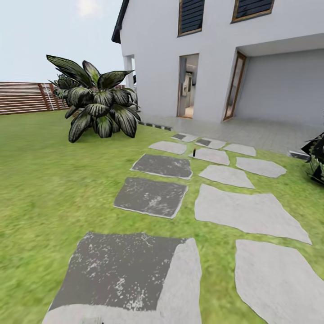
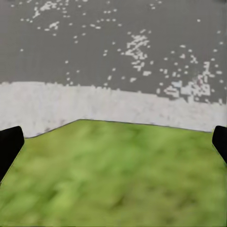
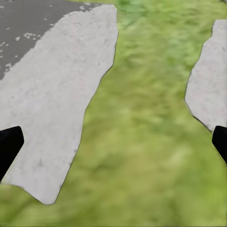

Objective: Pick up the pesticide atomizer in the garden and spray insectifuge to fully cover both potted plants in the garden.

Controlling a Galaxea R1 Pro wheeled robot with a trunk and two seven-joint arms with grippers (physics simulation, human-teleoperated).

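Note:
Far up the path, a tiny dark upright object [image 1: 194,152] stands on a pale stepping stone; it looks like the pesticide atomizer, too small to make out in detail. The potted plants are in view, one at the left and one at the right edge. My left gripper [image 2: 113,146] hangs open over grass at the edge of a dark-and-pale stepping stone [image 2: 113,56], its black fingertips [image 2: 10,142] wide apart with nothing between them. In the right wrist view my right gripper [image 3: 113,146] is open too, over a grass strip between two pale stones.
Grey stepping stones [image 1: 150,196] run across the lawn toward the paved area by a white house [image 1: 216,58]. A big dark-leaved potted plant stands at the left, with a brown slatted fence [image 1: 24,97] behind. Dark spiky foliage [image 1: 317,157] pokes in at the right edge.

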